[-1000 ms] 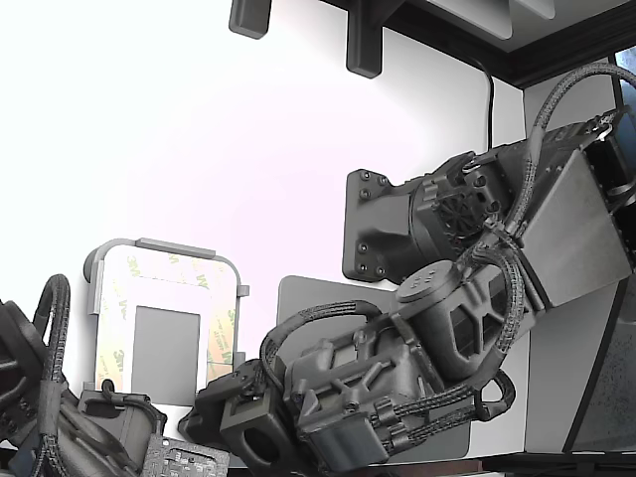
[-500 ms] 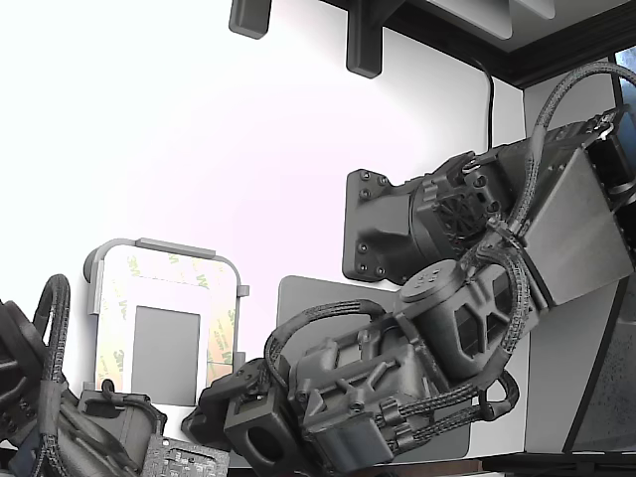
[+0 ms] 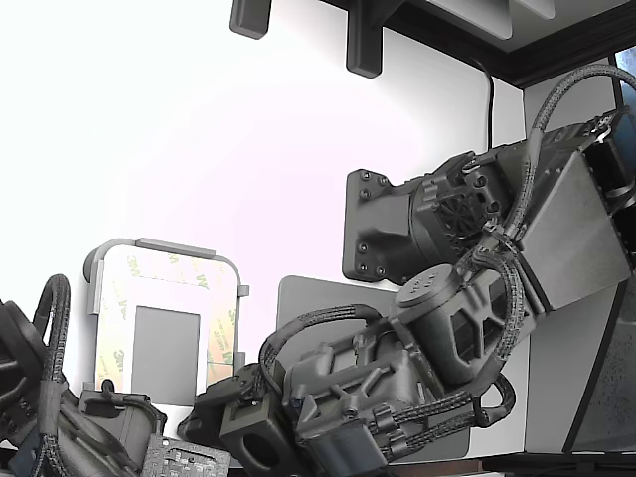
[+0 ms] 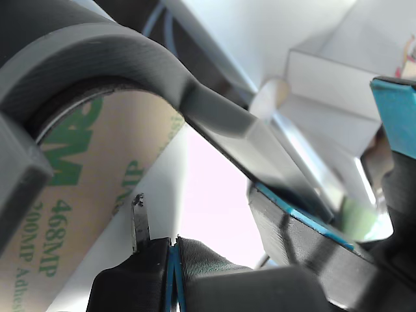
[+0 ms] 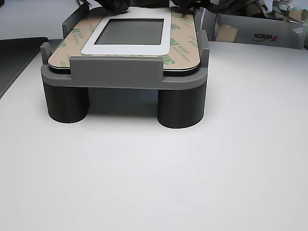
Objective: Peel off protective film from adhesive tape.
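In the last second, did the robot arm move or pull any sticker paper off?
The arm only wobbled: its wrist rose toward the exterior view's right, then sank back low beside the holder. Nothing was grabbed or let go. The protective film lies flat as before, unpeeled.

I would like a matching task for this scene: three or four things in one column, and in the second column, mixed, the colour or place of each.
Things
1. protective film
2. holder
3. middle rectangle
4. cardboard box

Descriptions
A. plain grey, framed by a white border
B. dark grey, stands on round legs on the white table
C. cream with green 3M print, forms a border on the plate
D. behind the holder, at the other view's right

Pairs: 1-C, 2-B, 3-A, 4-D
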{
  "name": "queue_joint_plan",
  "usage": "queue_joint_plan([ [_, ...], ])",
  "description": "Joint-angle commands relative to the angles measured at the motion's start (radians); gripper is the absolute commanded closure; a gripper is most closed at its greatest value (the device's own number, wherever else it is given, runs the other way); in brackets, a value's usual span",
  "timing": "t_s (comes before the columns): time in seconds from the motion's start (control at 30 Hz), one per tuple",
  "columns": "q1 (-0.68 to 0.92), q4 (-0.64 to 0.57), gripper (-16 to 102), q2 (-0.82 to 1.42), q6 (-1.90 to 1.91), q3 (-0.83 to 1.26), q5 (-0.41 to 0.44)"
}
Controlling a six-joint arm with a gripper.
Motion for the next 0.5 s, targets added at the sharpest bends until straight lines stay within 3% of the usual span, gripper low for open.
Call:
queue_joint_plan([
  [0.0,-0.020,-0.020,97,0.017,-0.002,-0.017,-0.003],
  [0.47,-0.009,-0.026,97,0.038,0.011,0.021,0.000],
])
